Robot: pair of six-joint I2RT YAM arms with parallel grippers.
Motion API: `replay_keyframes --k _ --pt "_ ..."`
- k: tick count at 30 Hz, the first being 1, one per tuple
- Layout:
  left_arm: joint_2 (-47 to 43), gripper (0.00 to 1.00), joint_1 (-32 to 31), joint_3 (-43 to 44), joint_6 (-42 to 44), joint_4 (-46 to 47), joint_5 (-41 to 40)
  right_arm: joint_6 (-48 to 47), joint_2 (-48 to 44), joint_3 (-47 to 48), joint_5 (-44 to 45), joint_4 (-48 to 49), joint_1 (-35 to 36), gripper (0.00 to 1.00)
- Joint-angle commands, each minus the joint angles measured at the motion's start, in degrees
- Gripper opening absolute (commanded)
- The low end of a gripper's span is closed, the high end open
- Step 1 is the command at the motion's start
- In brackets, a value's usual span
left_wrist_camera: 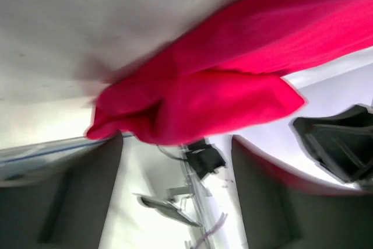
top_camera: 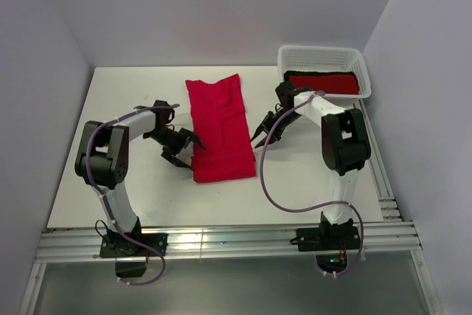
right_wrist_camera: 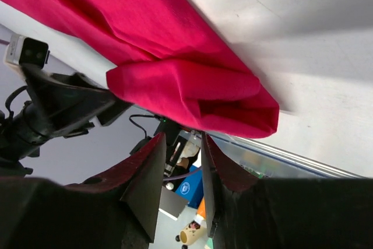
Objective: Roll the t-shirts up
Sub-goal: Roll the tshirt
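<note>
White table, pale lilac walls around, aluminium rails along its near edge

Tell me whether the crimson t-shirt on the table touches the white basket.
Apart. The top view shows a strip of bare table between the crimson t-shirt and the white basket.

The crimson t-shirt is a plain, bright pinkish red with no print, lying on a matt white bench. The basket is white, its walls a fine lattice of holes. The rolled t-shirt inside it is a deeper red, with a black edge of cloth along its far side. Both arms are black and white and carry greyish-purple cables. The left hand and right hand are black. The walls are pale lilac-grey.
</note>
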Motion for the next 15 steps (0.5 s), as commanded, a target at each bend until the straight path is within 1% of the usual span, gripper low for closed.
replay_keyframes --k 1,4,7,9,10,11,12,13,14,15 --pt "-2.69 0.84 1.02 1.11 -1.79 3.31 1.63 0.43 -0.09 3.21 -0.72 0.12 -0.50 0.39" --pt "-3.31 0.91 1.72 3.03 -1.79 3.06 1.28 -0.10 -1.66 3.82 -0.20 0.38 -0.68 0.39" --pt "-3.57 0.93 2.16 8.22 0.22 -0.54 -1.78 -1.67 -3.86 4.53 1.73 0.21 -1.29 0.39" --pt "-4.71 0.93 2.60 11.29 1.71 -2.55 -3.28 -2.91 -5.45 3.22 2.18 1.08 -1.82 0.37" --pt "-5.32 0.94 2.86 12.00 2.25 -2.65 -4.77 -4.74 -7.63 2.17 1.74 1.96 -1.91 0.35" --pt "-6.98 0.94 3.04 12.53 3.03 -2.83 -5.48 -5.80 -8.96 0.94 0.78 5.18 -2.00 0.33" --pt "-7.96 0.94 3.04 12.62 4.52 -2.74 -6.01 -6.42 -10.36 -2.64 -0.80 7.13 -2.00 0.31" --pt "-9.27 0.92 3.04 11.67 5.15 -0.13 -6.02 -6.69 -13.77 -5.03 -1.77 9.41 -1.91 0.26" --pt "-12.42 0.90 2.43 10.09 5.59 2.07 -4.88 -6.43 -15.54 -7.75 -3.52 16.66 -1.74 0.24" --pt "-14.10 0.85 1.91 5.81 5.76 7.22 -4.18 -4.95 -18.61 -13.61 -7.63 21.08 -1.30 0.21"
